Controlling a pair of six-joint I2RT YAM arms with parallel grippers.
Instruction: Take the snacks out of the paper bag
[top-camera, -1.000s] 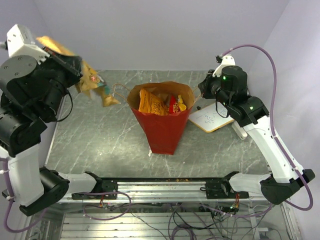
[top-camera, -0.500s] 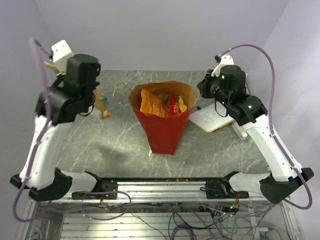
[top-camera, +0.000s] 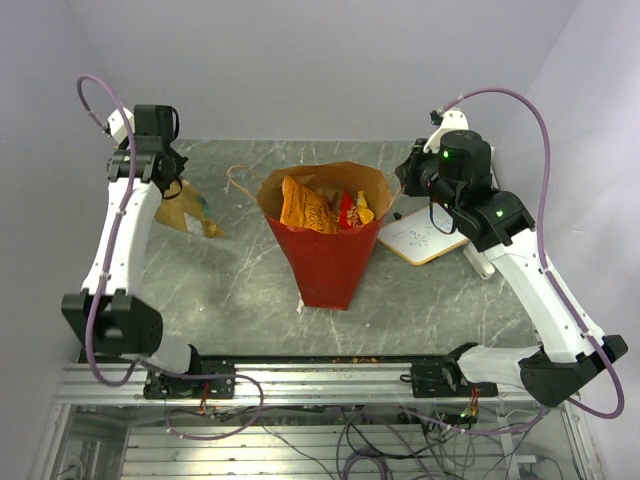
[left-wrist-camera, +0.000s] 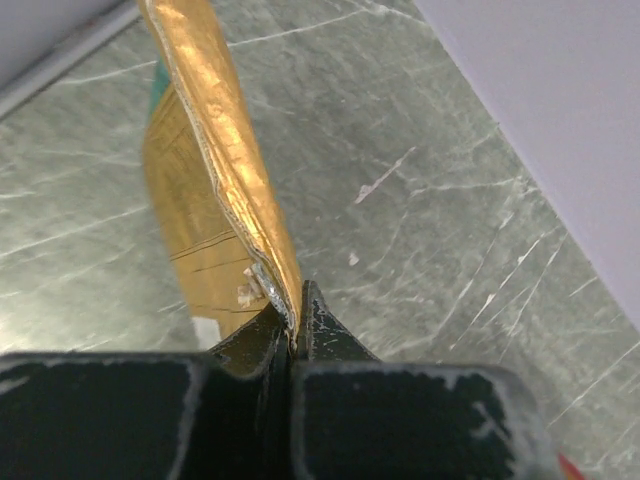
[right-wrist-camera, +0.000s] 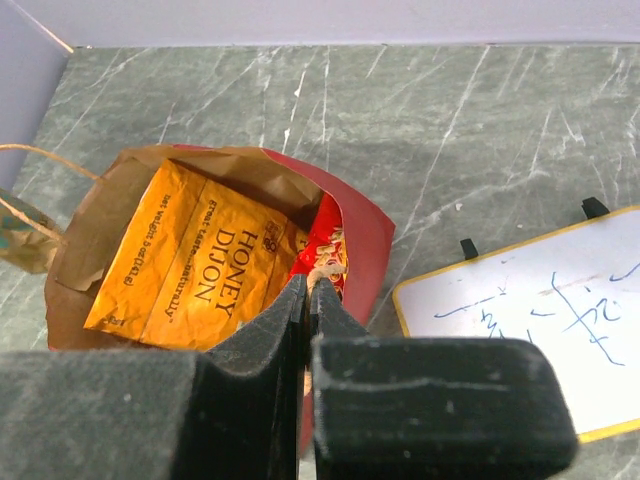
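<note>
The red paper bag (top-camera: 325, 255) stands open mid-table, brown inside. In it are an orange Honey Dijon packet (top-camera: 303, 205) and a red packet (top-camera: 346, 208); both also show in the right wrist view, the orange one (right-wrist-camera: 195, 262) and the red one (right-wrist-camera: 325, 235). My right gripper (top-camera: 399, 185) is at the bag's right rim, shut on its twisted brown handle (right-wrist-camera: 326, 268). My left gripper (top-camera: 164, 190) is at the far left, shut on the edge of a gold packet (top-camera: 187, 215) that hangs low over the table (left-wrist-camera: 205, 180). I cannot tell if it touches.
A white wood-framed board (top-camera: 425, 235) with blue scribbles lies right of the bag, close to my right gripper. The bag's other handle (top-camera: 240, 180) sticks out to the left. The back wall and left wall stand close behind my left arm.
My left arm has swung away from the camera and down to the far left, lowering the gold packet towards the table. The right arm and bag have not moved.
</note>
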